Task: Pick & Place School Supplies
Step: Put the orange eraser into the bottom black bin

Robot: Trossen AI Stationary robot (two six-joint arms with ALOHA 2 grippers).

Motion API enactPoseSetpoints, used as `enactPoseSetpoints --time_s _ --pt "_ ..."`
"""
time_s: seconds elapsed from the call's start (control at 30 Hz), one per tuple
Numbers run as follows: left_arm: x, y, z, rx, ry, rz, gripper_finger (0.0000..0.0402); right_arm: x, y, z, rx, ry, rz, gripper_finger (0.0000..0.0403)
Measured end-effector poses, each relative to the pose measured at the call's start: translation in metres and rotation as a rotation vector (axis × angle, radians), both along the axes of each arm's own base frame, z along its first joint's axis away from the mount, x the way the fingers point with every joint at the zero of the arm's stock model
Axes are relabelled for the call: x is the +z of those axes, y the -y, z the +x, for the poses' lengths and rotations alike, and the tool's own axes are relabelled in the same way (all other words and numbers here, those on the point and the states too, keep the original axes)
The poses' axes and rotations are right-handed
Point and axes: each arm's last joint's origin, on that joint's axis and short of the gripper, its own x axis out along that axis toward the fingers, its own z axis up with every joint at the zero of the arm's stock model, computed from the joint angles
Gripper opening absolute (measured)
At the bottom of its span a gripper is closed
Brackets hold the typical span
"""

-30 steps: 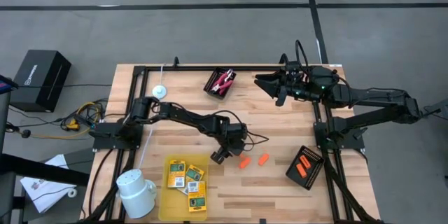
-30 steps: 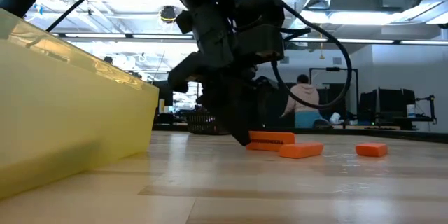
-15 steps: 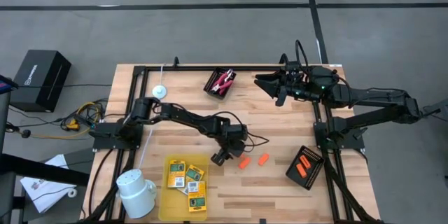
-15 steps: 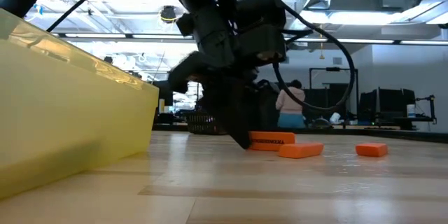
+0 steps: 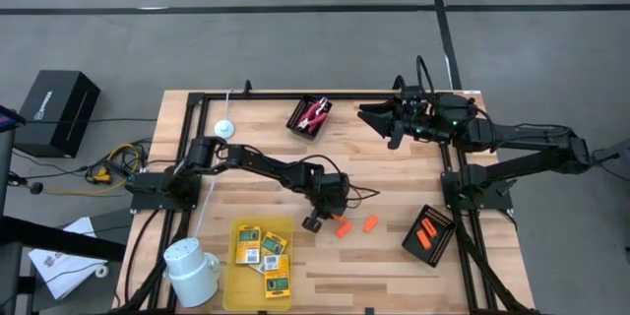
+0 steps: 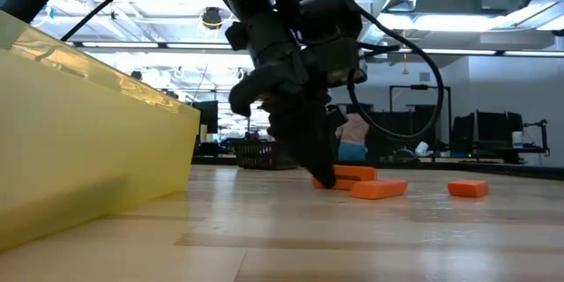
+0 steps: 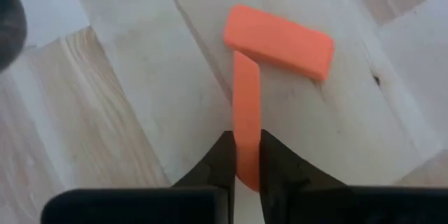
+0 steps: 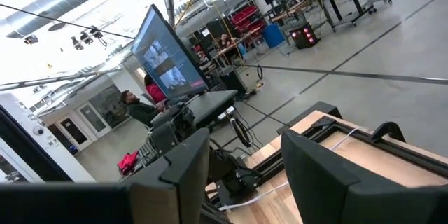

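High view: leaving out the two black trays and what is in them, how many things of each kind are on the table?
yellow-and-green packets: 4, in the yellow tray
orange pieces: 3, one clamped in the left hand
white mug: 1
white disc: 1
Total: 9

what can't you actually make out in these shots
- Low view: the near yellow tray wall hides everything inside it.
- Low view: the left gripper covers part of the orange piece it has shut on.
- High view: contents of the black tray are too small to read any print on.
- Right wrist view: the right gripper sees no supplies.
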Motion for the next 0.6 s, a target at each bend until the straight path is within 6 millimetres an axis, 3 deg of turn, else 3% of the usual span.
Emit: enactPoseSetpoints --time_s 0.17,0.37,0.6 --pt "0.008 -0.003 0.003 0.081 0.016 -0.023 0.0025 0.002 0.000 0.000 0.000 0.021 -0.003 0.0170" --pt "0.044 -0.016 0.003 0.150 0.121 -0.065 0.0025 0.011 0.002 -0.002 -0.017 0.107 -0.061 0.0160" --pt "0.090 -0.041 -0.002 0.301 0.243 -0.147 0.0025 0.030 0.008 -0.014 -0.067 0.093 -0.146 0.0141"
